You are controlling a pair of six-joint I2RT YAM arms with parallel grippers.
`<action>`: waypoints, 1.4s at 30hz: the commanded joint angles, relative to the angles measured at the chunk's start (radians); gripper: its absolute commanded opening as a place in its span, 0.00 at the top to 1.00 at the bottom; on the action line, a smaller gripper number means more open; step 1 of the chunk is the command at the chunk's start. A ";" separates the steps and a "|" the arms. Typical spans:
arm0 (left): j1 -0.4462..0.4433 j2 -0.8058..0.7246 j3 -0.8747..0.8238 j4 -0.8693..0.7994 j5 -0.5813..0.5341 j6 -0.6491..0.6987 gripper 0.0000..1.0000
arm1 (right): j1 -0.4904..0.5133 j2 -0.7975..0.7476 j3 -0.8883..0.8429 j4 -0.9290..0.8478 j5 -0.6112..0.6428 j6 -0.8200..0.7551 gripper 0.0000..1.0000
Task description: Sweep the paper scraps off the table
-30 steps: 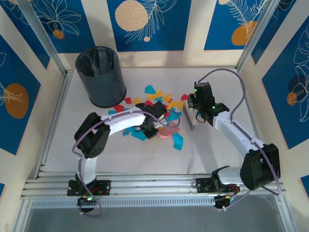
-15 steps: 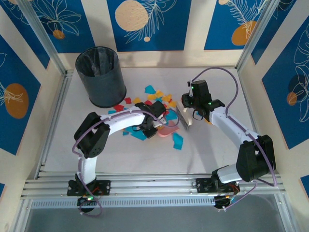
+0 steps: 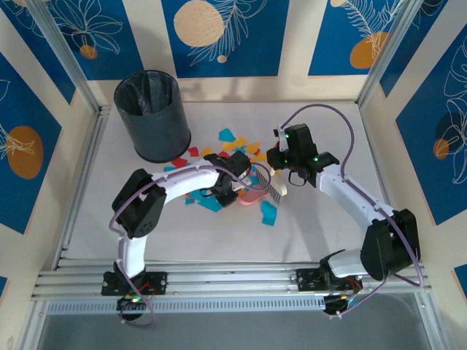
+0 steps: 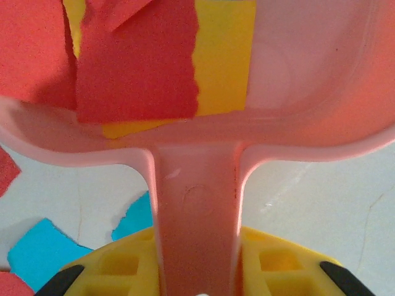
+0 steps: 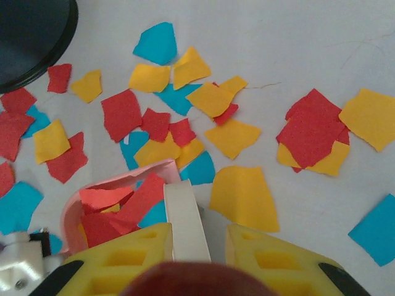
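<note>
Pink dustpan (image 4: 197, 209) between left fingers (image 4: 139, 243): plastic, smooth, slight gloss. Fingers: yellow plastic, matt. Dark red brush handle (image 5: 185, 225) between right fingers (image 5: 271, 262): smooth. Matt paper scraps (image 5: 242, 197) ahead of them, fibrous torn edges. White table (image 5: 308, 37): matt, hairline scratches.

White table (image 3: 219, 233) under scattered paper scraps (image 5: 120, 114), pink dustpan (image 4: 197, 185), black bin (image 3: 152, 117).

Red, yellow and blue paper scraps (image 5: 166, 123) litter the white surface (image 5: 308, 49). A pink dustpan (image 5: 69, 213) at lower left holds some, beside yellow fingers (image 5: 126, 250) clamping a dark red handle (image 5: 184, 222).
</note>
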 commanded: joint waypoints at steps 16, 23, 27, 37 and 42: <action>0.013 -0.176 -0.134 0.118 -0.089 -0.006 1.00 | -0.009 -0.241 -0.042 -0.033 0.205 0.066 1.00; 0.023 -0.274 -0.155 0.127 -0.048 -0.029 1.00 | -0.054 -0.315 -0.089 -0.045 0.257 0.106 1.00; 0.037 -0.324 -0.135 0.125 -0.004 -0.056 1.00 | -0.078 -0.332 -0.105 -0.057 0.212 0.114 1.00; 0.094 -0.409 -0.009 0.039 0.077 -0.125 1.00 | -0.096 -0.361 -0.157 -0.041 0.039 0.092 1.00; 0.142 -0.427 0.082 -0.020 0.125 -0.147 1.00 | -0.097 -0.364 -0.156 -0.044 0.011 0.097 1.00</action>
